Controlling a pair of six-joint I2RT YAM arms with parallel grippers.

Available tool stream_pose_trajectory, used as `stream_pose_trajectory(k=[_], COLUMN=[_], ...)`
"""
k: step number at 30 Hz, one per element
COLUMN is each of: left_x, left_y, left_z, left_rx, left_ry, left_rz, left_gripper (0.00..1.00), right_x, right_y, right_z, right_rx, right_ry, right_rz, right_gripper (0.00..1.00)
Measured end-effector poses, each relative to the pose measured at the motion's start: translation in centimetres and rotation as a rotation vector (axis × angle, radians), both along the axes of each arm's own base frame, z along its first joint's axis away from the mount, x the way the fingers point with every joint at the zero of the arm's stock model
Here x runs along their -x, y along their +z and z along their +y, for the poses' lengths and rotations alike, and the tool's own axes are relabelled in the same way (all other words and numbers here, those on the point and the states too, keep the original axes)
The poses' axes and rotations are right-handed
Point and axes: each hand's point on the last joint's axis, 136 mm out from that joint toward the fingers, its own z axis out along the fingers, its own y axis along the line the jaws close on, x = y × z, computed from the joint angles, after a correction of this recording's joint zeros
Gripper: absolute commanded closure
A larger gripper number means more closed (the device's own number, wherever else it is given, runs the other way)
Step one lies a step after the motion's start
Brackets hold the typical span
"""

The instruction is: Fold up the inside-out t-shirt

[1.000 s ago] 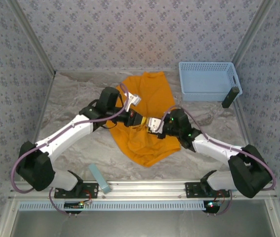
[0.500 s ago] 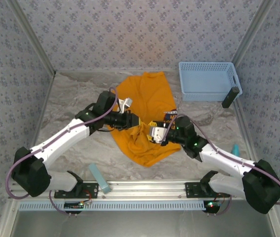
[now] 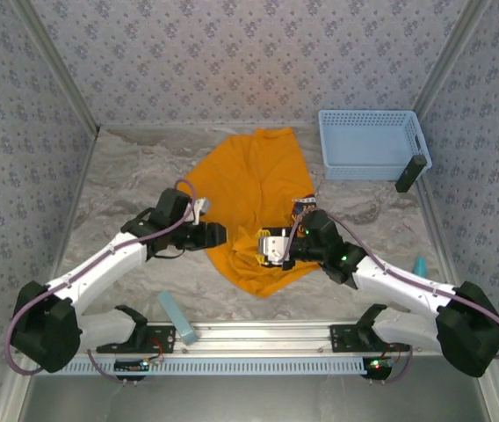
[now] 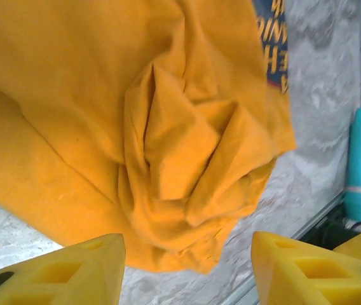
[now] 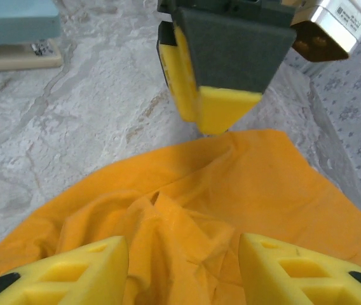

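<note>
Both arms are drawn back toward 6 o'clock from the earlier frame, and both sets of jaws now stand spread and empty. Left gripper (image 3: 218, 236): at the cloth's 9 o'clock edge. Right gripper (image 3: 267, 248): over its lower 3 o'clock side. Orange-yellow soft cotton t-shirt (image 3: 258, 176): lies on the grey marbled table (image 3: 118, 185), long axis 12 to 6 o'clock. Its crumpled lower end sits between the two grippers, nearer the right.

1. A robot-lab test cell: floral-wallpapered panels (image 3: 258, 61) on aluminium posts (image 3: 56, 69) box in a marble-look tabletop (image 3: 126, 176).
2. The left arm (image 3: 109, 259) and right arm (image 3: 399, 281) bolt to an aluminium rail (image 3: 258, 332).
</note>
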Motion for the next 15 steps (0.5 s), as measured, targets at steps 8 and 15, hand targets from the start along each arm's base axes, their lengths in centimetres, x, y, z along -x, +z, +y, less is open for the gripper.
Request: stream_pose_trajectory(k=[8,15], left_x=[0.0,-0.7], left_y=[-3.9,-6.6], left_z=[-1.9,-2.2], left_rx=[-0.075,-0.115], left_ry=[-0.153,-0.185], left_rz=[-0.030,-0.017], left_gripper=[0.40,0.44], right_x=[-0.9,-3.5], right_y=[-0.8,1.6], right_z=[-0.4,-2.5], right_rx=[0.029,-0.067], right_ry=[-0.040,-0.143], right_rz=[0.003,-0.026], right_gripper=[0.49,0.49])
